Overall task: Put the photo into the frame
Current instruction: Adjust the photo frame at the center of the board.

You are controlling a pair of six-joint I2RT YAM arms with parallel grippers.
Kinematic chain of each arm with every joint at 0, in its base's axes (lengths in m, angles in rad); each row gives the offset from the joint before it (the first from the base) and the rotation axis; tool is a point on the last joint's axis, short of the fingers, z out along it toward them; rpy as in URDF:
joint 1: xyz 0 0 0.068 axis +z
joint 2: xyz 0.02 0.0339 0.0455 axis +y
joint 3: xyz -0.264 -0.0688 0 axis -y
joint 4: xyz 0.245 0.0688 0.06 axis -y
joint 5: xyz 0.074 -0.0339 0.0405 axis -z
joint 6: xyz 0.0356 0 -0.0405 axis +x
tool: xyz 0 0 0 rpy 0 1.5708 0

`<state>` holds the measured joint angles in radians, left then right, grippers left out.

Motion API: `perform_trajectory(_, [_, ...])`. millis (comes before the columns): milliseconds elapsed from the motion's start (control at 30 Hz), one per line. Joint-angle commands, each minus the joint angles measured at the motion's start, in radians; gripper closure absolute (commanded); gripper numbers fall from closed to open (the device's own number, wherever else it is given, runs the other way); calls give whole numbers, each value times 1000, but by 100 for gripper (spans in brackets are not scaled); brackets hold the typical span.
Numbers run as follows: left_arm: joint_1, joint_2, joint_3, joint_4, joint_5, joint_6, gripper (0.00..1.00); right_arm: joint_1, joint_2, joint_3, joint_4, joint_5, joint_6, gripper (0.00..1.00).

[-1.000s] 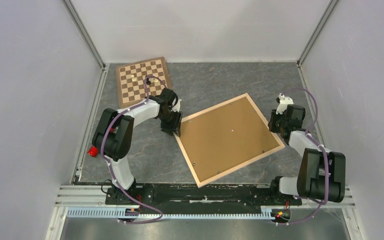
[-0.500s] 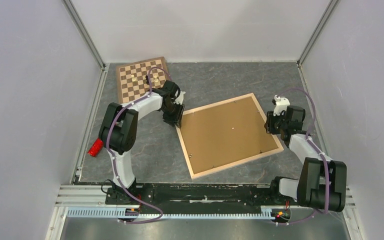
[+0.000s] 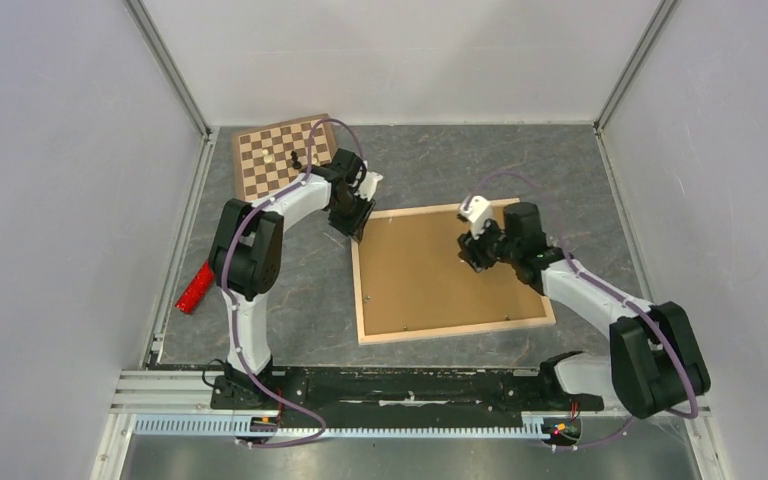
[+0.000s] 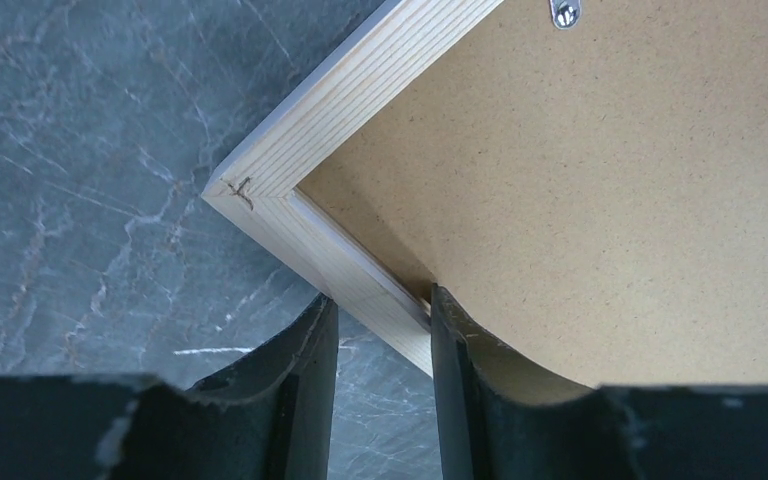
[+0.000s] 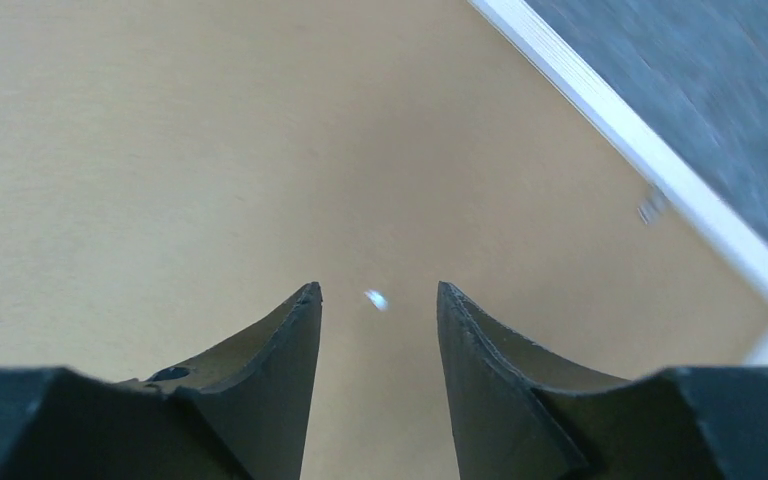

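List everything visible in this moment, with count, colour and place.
table: one, dark grey marbled, under everything
chessboard: one, brown and cream checks, far left corner
chess pieces: a few, dark and light, on the chessboard; too small to count
frame: one, light wood, face down at the centre
backing board: one, plain brown, inside the frame
red object: one, table's left edge
arms: two, black and white, purple cables
left claw: closed on the frame's bar near its far left corner
right claw: open, empty, above the backing board
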<state>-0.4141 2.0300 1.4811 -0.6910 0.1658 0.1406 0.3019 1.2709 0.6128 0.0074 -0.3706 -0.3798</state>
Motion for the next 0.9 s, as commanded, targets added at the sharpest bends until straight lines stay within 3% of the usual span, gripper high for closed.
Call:
perform_trajectory(0, [-6,60,58,16,-26,153,74,154,75,81,84,-18,-108,51])
perform_trajectory(367, [-5,83,89,13,9,144,73,440,319,227,168,15,-184,53])
perform_trajectory(867, [-3,85,91,9,20,130,72,598,478,358,112,47,-191,55])
